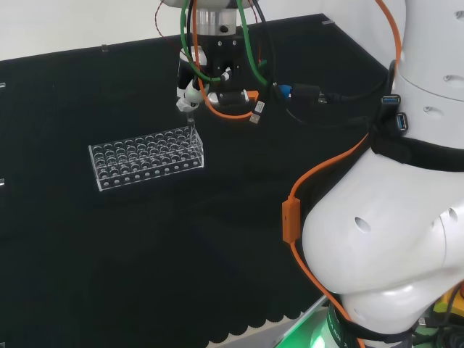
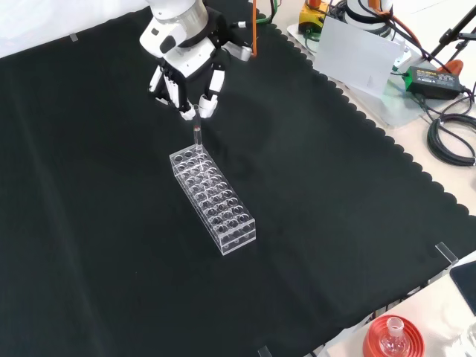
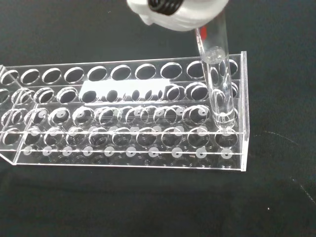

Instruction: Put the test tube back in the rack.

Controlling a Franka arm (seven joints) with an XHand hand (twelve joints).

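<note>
Wrist view is showing the test tube standing upright in an end hole of the clear rack (a red mark is showing on the tube). Front view is showing the hand pinching the tube's top.

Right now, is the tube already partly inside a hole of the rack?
Yes, the tube stands in a corner hole of the rack.

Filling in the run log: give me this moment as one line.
hand: shut on test tube | tube: upright, partly in end hole | rack: otherwise empty | step: inserting
</note>
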